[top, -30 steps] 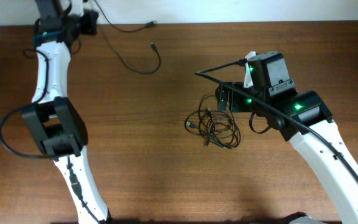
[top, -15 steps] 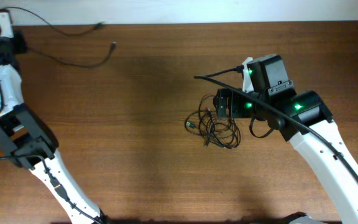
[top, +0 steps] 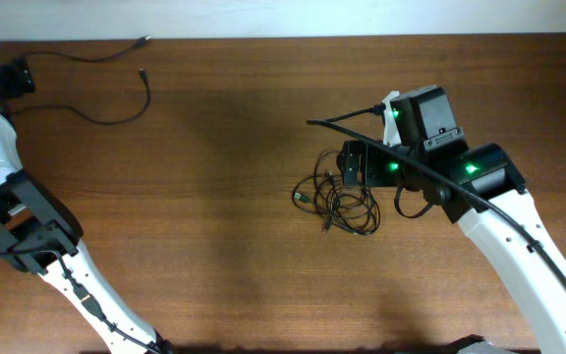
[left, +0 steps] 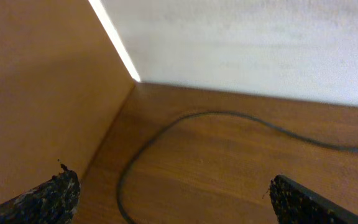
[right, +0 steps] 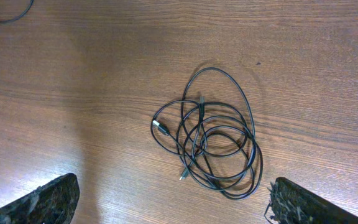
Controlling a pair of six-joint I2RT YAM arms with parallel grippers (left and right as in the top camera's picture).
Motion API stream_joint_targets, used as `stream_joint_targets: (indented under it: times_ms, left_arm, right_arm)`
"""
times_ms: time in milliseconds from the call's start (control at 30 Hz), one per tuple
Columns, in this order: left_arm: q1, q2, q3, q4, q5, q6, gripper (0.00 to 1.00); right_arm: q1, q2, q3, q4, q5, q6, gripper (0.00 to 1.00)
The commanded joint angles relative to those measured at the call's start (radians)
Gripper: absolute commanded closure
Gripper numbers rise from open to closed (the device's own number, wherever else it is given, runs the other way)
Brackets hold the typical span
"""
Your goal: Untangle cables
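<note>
A tangle of thin black cables [top: 340, 202] lies in loops on the wooden table right of centre, with small silvery tips showing [right: 161, 126]. My right gripper [top: 348, 164] hovers high above its back edge, open, and the tangle [right: 213, 140] lies beyond the widely parted fingers [right: 42, 202]. One separate cable [top: 116, 54] stretches along the back left of the table. My left gripper [left: 179, 208] is open over that corner with nothing between its fingers [left: 48, 199]; the cable [left: 166, 127] lies on the table below.
A white wall [left: 260, 43] runs along the table's back edge. A tan side panel [left: 36, 93] closes the left corner. A thick black cable [top: 357, 111] belonging to the right arm juts out above the tangle.
The left arm swung to the far left, dragging the single cable with it along the back edge. Its gripper then opened and let go of the cable. The right arm barely moved.
</note>
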Motion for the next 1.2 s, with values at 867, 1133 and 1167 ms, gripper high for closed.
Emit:
stream_joint_targets:
  times_ms: [867, 1133, 1167]
  left_arm:
    - [-0.236, 0.028, 0.009, -0.632, -0.054, -0.541, 0.01]
    - [-0.258, 0.028, 0.009, -0.692, 0.055, -0.682, 0.15]
    - [-0.258, 0.028, 0.009, -0.703, 0.054, -0.737, 0.22]
  right_arm:
    - [-0.005, 0.003, 0.003, 0.028, -0.027, 0.008, 0.01]
    - [-0.005, 0.003, 0.003, 0.015, -0.027, 0.008, 0.01]
    - [-0.005, 0.003, 0.003, 0.014, -0.027, 0.008, 0.02]
